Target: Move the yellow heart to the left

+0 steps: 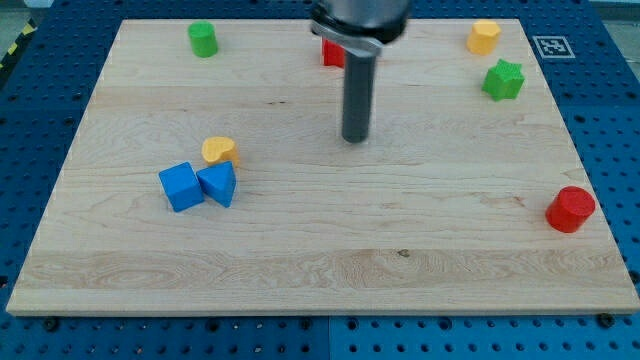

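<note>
The yellow heart (pixel 219 150) lies left of the board's middle, touching the top of a blue triangular block (pixel 218 184). A blue cube (pixel 180 187) sits just left of that block. My tip (pixel 354 139) rests on the board near the centre, well to the right of the yellow heart and slightly above its level, apart from every block.
A green cylinder (pixel 203 39) is at the top left. A red block (pixel 332 52) is partly hidden behind the rod at the top. A yellow hexagonal block (pixel 484 36) and a green star (pixel 503 80) are at the top right. A red cylinder (pixel 571 209) stands near the right edge.
</note>
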Available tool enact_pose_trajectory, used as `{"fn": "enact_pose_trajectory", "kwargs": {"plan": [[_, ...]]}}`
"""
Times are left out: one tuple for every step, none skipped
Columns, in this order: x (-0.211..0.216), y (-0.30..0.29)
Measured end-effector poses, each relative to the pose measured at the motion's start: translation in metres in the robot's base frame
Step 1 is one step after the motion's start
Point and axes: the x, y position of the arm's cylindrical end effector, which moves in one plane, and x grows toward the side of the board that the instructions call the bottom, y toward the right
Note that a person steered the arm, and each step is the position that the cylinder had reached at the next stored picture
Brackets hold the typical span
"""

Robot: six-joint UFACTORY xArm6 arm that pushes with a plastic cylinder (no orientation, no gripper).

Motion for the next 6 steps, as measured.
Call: {"fn": "enact_pose_trajectory", "kwargs": {"plan": [[0.025, -0.014], [0.037, -0.075], [0.028, -0.134], [0.004, -0.198], [0.0, -0.231], [0.005, -0.202]]}}
